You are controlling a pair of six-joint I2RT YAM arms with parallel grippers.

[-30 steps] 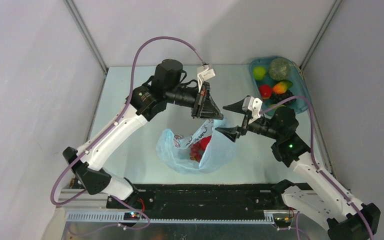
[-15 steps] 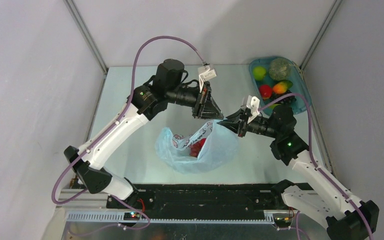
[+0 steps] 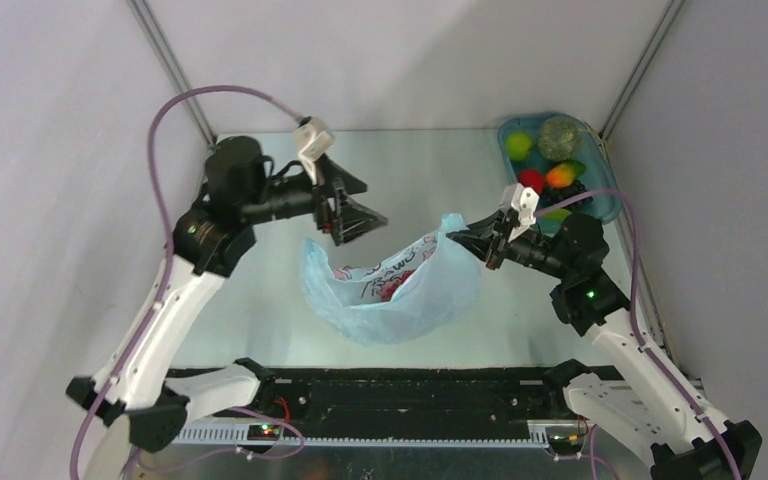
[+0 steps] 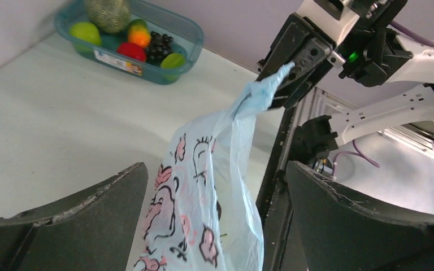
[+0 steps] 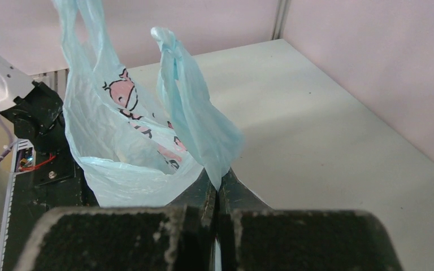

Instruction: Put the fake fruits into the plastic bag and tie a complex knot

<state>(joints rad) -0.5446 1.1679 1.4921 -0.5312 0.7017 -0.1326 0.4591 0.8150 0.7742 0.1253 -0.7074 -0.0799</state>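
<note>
Jaws on R gripper (image 5: 217, 195) pressed together, pinching one twisted handle strip of bag (image 3: 400, 300); film squeezed betw. the two fingers in R wrist view, strip rising straight up from the pinch. Same grip seen from L wrist cam: blue strip bunched at tip of R gripper, drawn up taut from bag body. Jaws on L gripper (image 3: 368, 204) spread wide, holding nothing, clear of bag, hovering near its upper left edge in top view; bag film in sight betw. both fingers in L wrist view but not touched. Bag light blue, crinkly, w/ pink-and-dark printed figures, sitting on table (image 3: 260, 200) about mid-way betw. the two arms, mouth upward, right side lifted toward R gripper. Second handle strip (image 5: 79, 22) standing loose at upper left in R wrist view; handles apart, not tied. Inside bag: bagged red fruit (image 3: 392, 290), half hidden by film; can't tell how many pcs. Other fruits in teal tray (image 3: 592, 140) at far right corner of table, well apart from bag: green fruit (image 3: 519, 146), tray red fruit (image 3: 531, 182), orange-yellow fruit (image 3: 561, 175), grape bunch (image 4: 158, 46), plus round grey-green ball (image 3: 560, 135).
</note>
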